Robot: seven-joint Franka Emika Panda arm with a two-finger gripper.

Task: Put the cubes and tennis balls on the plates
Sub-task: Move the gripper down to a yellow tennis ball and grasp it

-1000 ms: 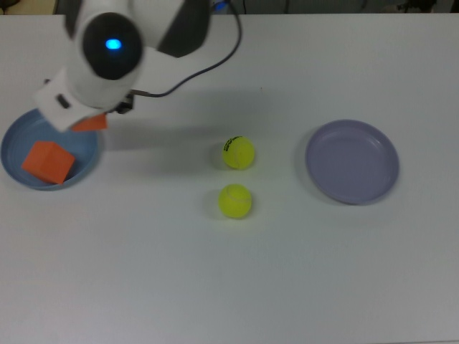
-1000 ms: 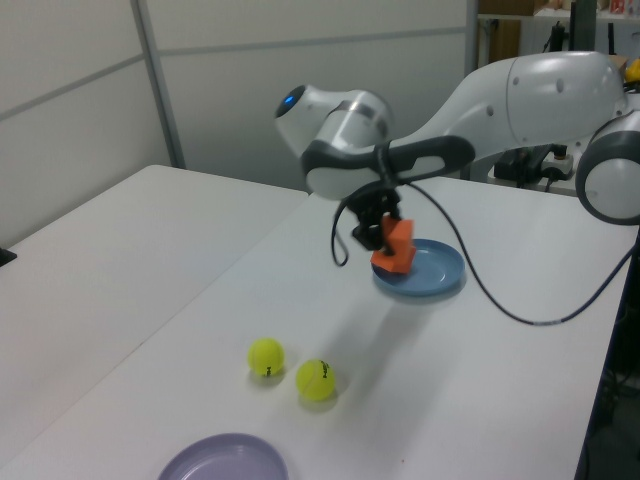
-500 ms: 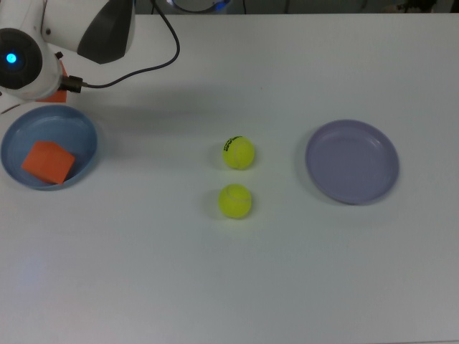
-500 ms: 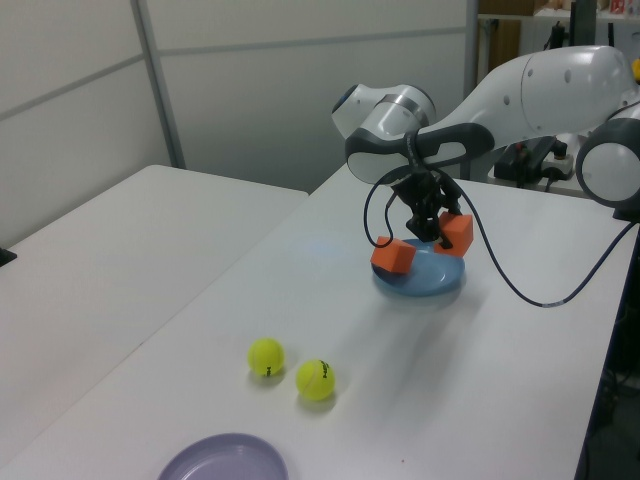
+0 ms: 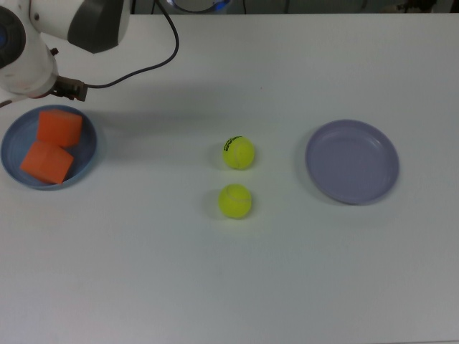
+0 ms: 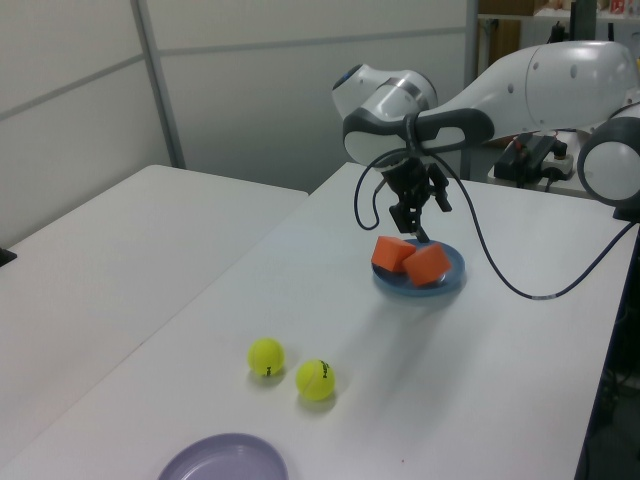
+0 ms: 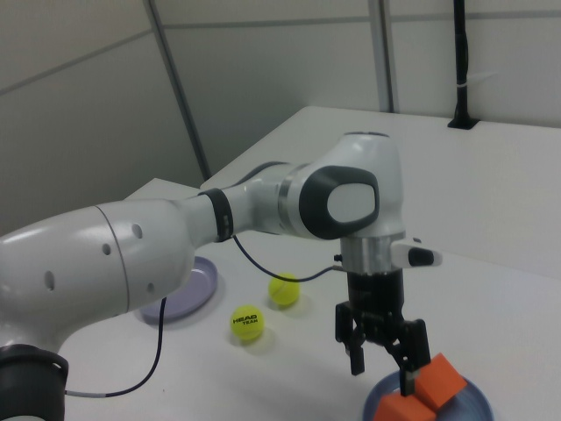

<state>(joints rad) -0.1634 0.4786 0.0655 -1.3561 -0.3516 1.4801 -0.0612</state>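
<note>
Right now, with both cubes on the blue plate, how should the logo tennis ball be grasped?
Come straight down on the logo tennis ball and close the gripper across its widest middle. Being round, it offers no flat faces. The other tennis ball sits just below it in the top view, with a gap between them, so the fingers probably fit best to the top view's left and right.

A broad, plain white table carries everything; directly on it, at the top view's left edge, rests a round shallow light blue plate; near the middle lie two fuzzy yellow-green tennis balls, one with a black logo, one with a small black mark, close but apart; toward the top view's right sits a round pale lavender-grey plate.
</note>
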